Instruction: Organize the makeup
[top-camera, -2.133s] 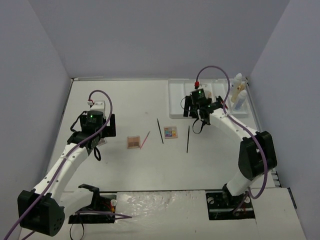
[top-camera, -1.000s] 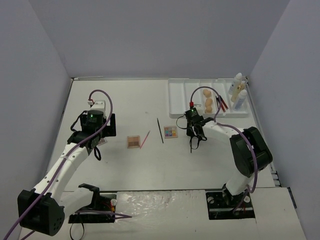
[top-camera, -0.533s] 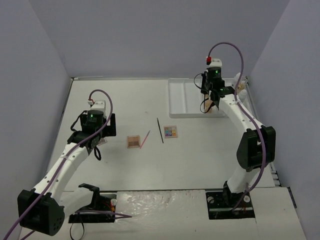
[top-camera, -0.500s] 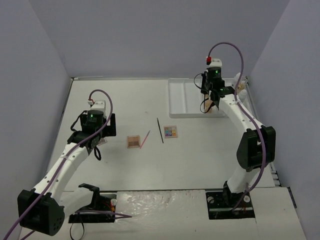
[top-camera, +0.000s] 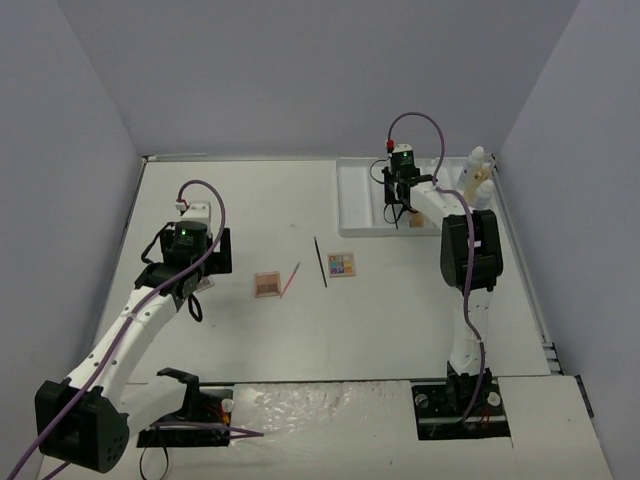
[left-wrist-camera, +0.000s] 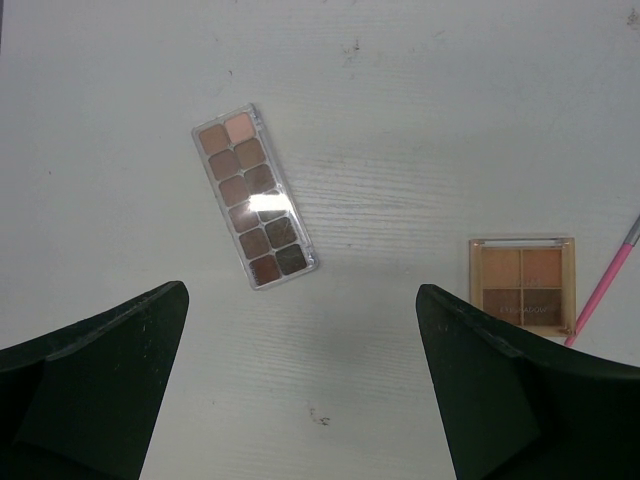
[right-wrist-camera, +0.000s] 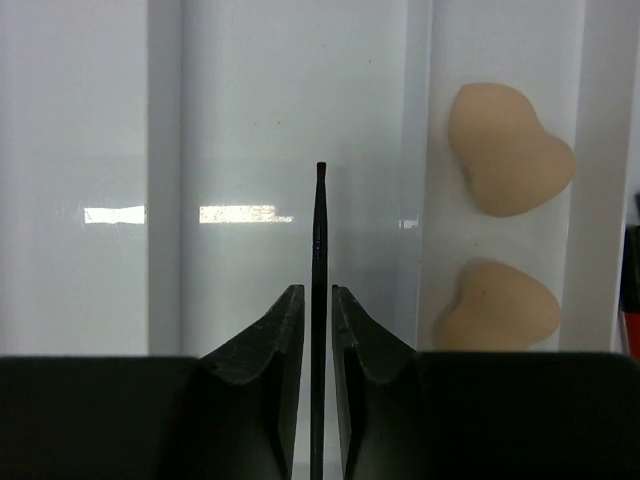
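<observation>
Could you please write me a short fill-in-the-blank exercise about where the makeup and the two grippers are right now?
1. The right gripper has a thin black ____ between its jaws.
2. Beside that compartment of the white tray lie ____ peach sponges.
3. The left gripper, jaws wide open, hangs above a long ____ on the table.
4. A ____ pencil lies beside the square palette.

Answers: pencil; two; palette; pink

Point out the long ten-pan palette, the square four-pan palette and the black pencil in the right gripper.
Long ten-pan palette (left-wrist-camera: 255, 196), left wrist view, a middle pan.
Square four-pan palette (left-wrist-camera: 522, 285), left wrist view, centre of the pans.
Black pencil (right-wrist-camera: 319, 240), right wrist view, shaft above the fingertips.
</observation>
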